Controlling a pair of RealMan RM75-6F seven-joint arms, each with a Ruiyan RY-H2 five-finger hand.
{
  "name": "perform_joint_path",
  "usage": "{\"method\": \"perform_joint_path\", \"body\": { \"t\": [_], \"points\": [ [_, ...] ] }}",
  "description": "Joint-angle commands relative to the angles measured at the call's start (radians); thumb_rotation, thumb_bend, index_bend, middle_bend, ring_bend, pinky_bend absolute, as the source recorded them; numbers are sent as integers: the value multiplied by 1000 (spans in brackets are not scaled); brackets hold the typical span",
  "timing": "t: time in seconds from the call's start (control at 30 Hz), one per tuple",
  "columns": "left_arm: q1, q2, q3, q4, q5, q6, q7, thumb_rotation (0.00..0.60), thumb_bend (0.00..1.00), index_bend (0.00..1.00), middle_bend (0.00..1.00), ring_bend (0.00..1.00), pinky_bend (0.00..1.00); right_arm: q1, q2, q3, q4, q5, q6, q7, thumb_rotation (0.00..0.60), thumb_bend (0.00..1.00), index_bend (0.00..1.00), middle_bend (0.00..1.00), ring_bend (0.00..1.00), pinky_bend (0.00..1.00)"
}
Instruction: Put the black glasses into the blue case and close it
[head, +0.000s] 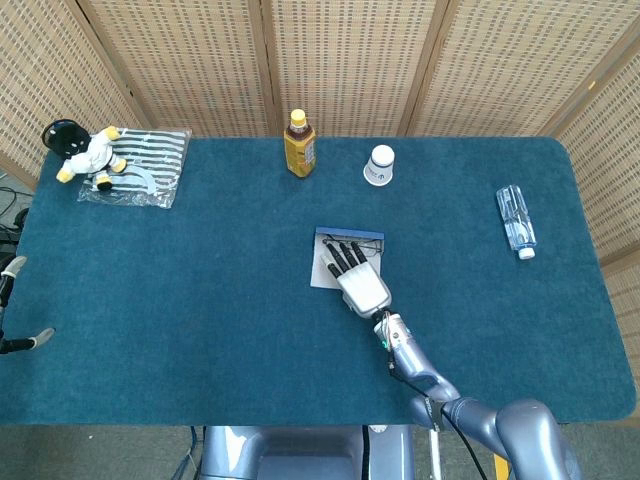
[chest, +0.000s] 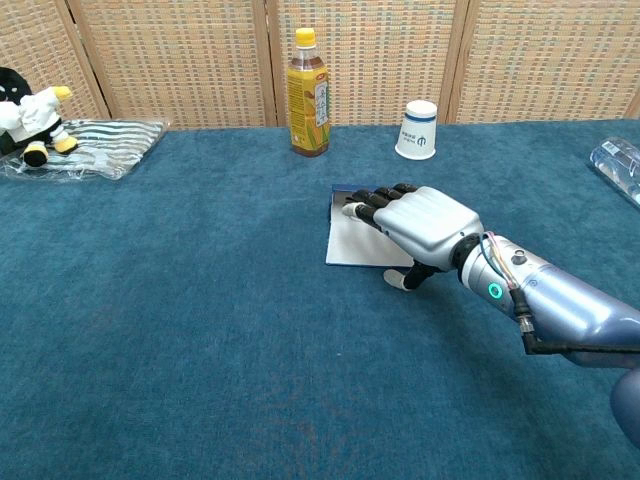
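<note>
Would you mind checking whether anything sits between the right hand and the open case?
The black glasses do. The right hand lies directly over the open case, fingers spread across it. The bottle and the cup stand further back, clear of it.

Bench (head: 200, 300) surfaced in dark teal carpet; right hand (head: 360, 285) silver with black fingers (head: 340, 257); case (chest: 345, 243) blue-edged with a pale grey-white lining; bottle (head: 299, 145) amber with yellow cap; cup (head: 380, 165) white; cloth (head: 150, 160) black-and-white striped.
</note>
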Motion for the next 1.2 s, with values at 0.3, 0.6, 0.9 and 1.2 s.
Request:
{"method": "perform_joint_path", "body": {
  "t": [0.3,0.6,0.9,1.2],
  "points": [
    [-1,-1,0,-1,1,1,2,600,0,0,0,0,0,5,-9,24,28,0,-1,11,600,440,0,0,0,82],
    [0,0,1,-3,3,3,3,600,0,0,0,0,0,8,-12,32,41,-4,-4,8,600,444,43,0,0,82],
    [0,0,1,-3,2,3,4,600,0,0,0,0,0,16,-31,49,87,-18,28,53,600,490,139,0,0,82],
    [0,-2,1,-3,-1,2,7,600,0,0,0,0,0,48,-52,85,145,5,-4,71,600,489,182,0,0,82]
  ]
}}
